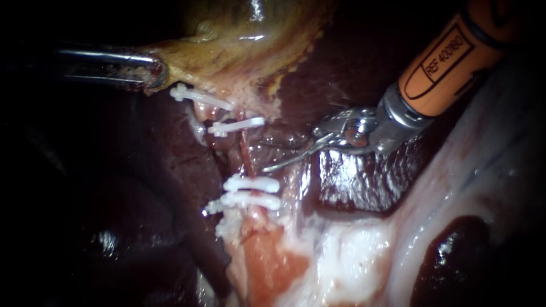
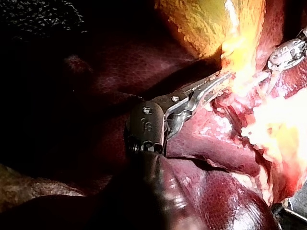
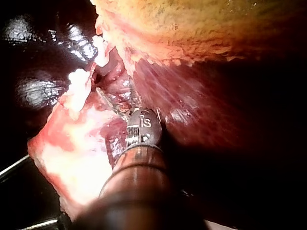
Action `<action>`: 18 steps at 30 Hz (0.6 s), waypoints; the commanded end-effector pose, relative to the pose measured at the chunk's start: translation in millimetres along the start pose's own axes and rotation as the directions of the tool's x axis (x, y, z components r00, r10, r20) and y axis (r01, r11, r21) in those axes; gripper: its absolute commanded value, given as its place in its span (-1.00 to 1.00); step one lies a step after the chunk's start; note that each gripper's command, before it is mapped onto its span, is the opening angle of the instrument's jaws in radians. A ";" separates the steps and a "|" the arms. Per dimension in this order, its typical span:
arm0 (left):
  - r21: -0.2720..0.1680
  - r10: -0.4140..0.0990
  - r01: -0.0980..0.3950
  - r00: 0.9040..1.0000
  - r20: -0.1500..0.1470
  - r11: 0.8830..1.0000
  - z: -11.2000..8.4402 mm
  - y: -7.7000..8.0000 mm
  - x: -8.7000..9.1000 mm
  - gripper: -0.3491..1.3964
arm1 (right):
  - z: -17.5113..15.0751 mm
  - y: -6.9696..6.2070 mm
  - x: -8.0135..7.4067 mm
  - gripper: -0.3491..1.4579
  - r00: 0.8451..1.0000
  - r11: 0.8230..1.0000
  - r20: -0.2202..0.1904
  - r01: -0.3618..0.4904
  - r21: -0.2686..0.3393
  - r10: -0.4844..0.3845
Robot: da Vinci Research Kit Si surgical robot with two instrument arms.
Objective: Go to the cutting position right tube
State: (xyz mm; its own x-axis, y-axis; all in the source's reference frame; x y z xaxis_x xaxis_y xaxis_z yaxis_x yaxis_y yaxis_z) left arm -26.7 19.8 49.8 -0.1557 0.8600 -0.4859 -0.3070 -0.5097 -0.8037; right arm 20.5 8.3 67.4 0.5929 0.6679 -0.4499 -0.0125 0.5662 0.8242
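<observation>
The right tube [image 1: 246, 157] runs as a thin red strand between a white clip [image 1: 236, 126] above it and two white clips [image 1: 251, 183] below. My right instrument [image 1: 284, 154] comes in from the upper right on an orange shaft. Its thin curved blades stand slightly open, their tips just to the right of the tube and not touching it. My left instrument [image 1: 152, 70] is shut on the yellowish edge of the gallbladder [image 1: 227, 40] and holds it to the upper left. In the left wrist view its jaws [image 2: 216, 84] grip bright tissue. The right wrist view shows my blades [image 3: 113, 102] beside the clips [image 3: 79, 79].
Another white clip [image 1: 199, 98] sits on the left tube below the gallbladder edge. Dark liver [image 1: 352, 182] lies under the right instrument. Pale fatty tissue [image 1: 352, 250] fills the lower right. The left of the view is dark.
</observation>
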 end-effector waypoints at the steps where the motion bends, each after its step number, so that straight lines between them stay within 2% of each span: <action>1: 0.000 0.000 0.000 1.000 0.000 1.000 0.0 0.0 0.0 -1.00 | 0.2 -0.4 0.2 0.95 1.000 1.000 0.004 0.000 0.005 0.000; 5: 0.000 0.000 0.000 1.000 0.000 1.000 0.0 0.0 0.0 -1.00 | 0.1 -1.6 0.7 0.95 1.000 1.000 0.010 0.000 0.016 0.000; 7: 0.000 0.000 0.000 1.000 0.000 1.000 0.0 0.0 0.0 -1.00 | -0.2 -2.0 1.2 0.95 1.000 1.000 -0.001 -0.003 0.024 0.003; 9: 0.000 0.000 0.000 1.000 0.000 1.000 0.0 0.0 0.0 -1.00 | -0.3 -2.2 1.6 0.95 1.000 0.999 -0.028 -0.006 0.044 0.007; 18: 0.000 0.000 0.000 1.000 0.000 1.000 0.0 0.0 0.0 -1.00 | 1.0 -3.2 2.7 0.95 0.999 0.998 -0.040 -0.008 0.062 0.010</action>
State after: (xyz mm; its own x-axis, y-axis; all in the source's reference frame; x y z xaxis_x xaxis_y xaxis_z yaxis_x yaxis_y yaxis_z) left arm -26.7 19.8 49.8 -0.1557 0.8600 -0.4860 -0.3068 -0.5097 -0.8038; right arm 23.2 7.9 63.8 0.5595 0.6928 -0.4550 0.0322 0.5304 0.8472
